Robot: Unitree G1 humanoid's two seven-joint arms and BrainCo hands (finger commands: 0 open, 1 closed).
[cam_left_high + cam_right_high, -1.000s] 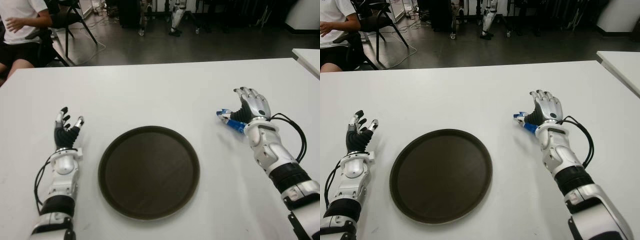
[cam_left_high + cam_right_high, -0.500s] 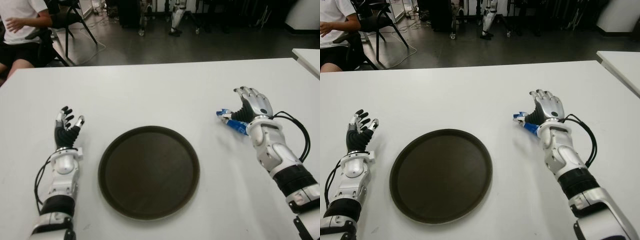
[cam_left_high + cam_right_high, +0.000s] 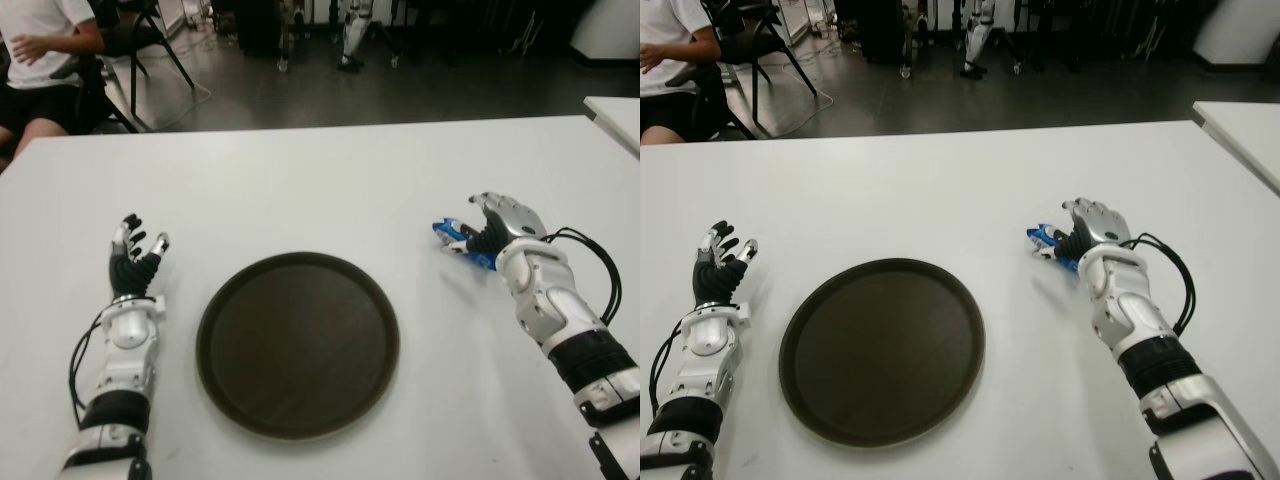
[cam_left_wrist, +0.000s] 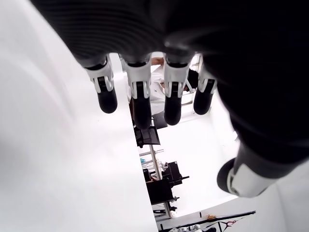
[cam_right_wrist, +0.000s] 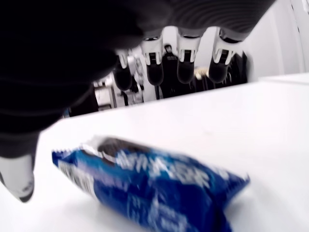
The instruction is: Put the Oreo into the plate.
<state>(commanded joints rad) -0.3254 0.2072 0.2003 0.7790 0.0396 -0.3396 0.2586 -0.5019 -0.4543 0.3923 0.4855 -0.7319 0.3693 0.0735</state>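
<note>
The right hand (image 3: 497,222) hangs over the Oreo (image 5: 149,186), a blue packet lying flat on the white table (image 3: 300,190), just beside the palm on the side facing the plate. In the right wrist view the 4 fingers (image 5: 185,65) arch above the packet with table showing under them, and the thumb sits off to one side, so the hand is cupped but not clamped: nothing is gripped yet, and the packet's weight is all on the table.

The plate (image 3: 298,343) (a dark round one, bare inside) sits near the middle of the table, well apart from the Oreo and toward the robot's left of it. Between the 2 there is only bare tabletop.

Over on the other side, the left hand (image 3: 134,255) shows beside the plate's left edge, fingers spread and relaxed in its wrist view, holding nothing. It looks idle.

Progress, then: my read is that this is the very start of the grasp. The reach looks done, with the hand placed over the packet. Left to do: close the fingers and thumb on the wrapper, lift it, carry it across to the plate and let go inside the rim. The wrapper lies low and looks slick, so the pinch may need the fingertips right down at table level.
</note>
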